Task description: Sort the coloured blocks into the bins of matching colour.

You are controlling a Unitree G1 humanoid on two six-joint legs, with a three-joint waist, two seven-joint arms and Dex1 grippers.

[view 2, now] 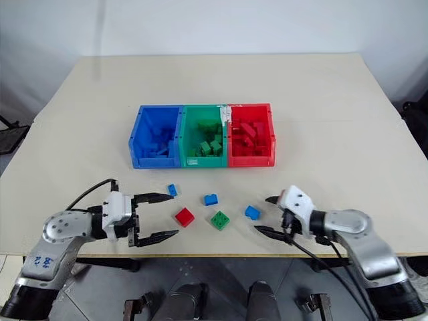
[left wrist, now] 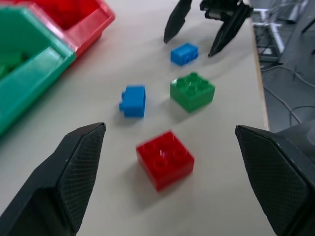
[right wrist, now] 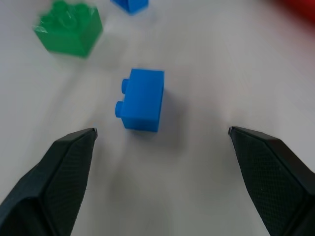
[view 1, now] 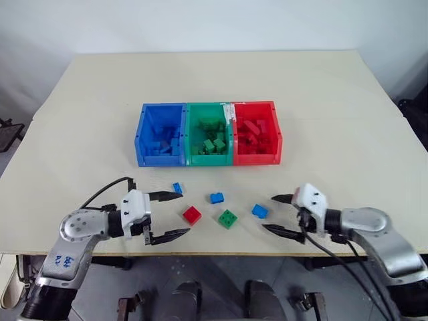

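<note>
Three joined bins stand mid-table: blue (view 1: 159,159), green (view 1: 208,159) and red (view 1: 255,158), each holding blocks of its own colour. Several loose blocks lie in front of them: a small blue one (view 1: 177,188), a blue one (view 1: 217,198), a red one (view 1: 192,215), a green one (view 1: 227,218) and another blue one (view 1: 259,211). My left gripper (view 1: 185,213) is open and low over the table, with the red block (left wrist: 165,158) just ahead of its gap. My right gripper (view 1: 268,212) is open, facing the nearest blue block (right wrist: 142,100). Neither holds anything.
The table's front edge (view 1: 221,253) runs just on the near side of both grippers. Bare tabletop (view 1: 334,134) stretches to either side of the bins and beyond them. Dark furniture (view 1: 10,130) stands off the table's left side.
</note>
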